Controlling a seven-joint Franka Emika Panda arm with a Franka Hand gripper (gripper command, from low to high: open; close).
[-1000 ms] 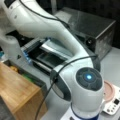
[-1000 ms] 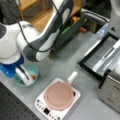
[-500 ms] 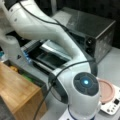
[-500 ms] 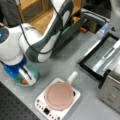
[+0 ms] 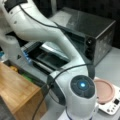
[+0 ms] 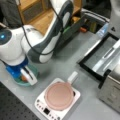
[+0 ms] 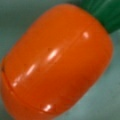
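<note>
An orange toy carrot (image 7: 57, 62) with a green top (image 7: 105, 12) fills the wrist view and lies on a teal surface. In a front view, the gripper (image 6: 26, 75), blue and white, reaches down into a teal bowl (image 6: 35, 72) at the left. A bit of orange carrot (image 6: 23, 79) shows beside its white finger (image 6: 29, 77). The gripper hangs right over the carrot, and no fingers appear in the wrist view. In a front view the arm's blue-lit joint (image 5: 82, 85) hides the gripper.
A pink pan (image 6: 60, 96) sits on a white hotplate (image 6: 42, 106) right of the bowl, also seen as pan (image 5: 106, 90). A silver toaster oven (image 5: 95, 32) has its door open (image 6: 105, 57). A wooden shelf (image 5: 17, 90) stands nearby.
The arm has shifted slightly toward the bowl's middle and lowered over it. Pan, oven and shelf have not moved.
</note>
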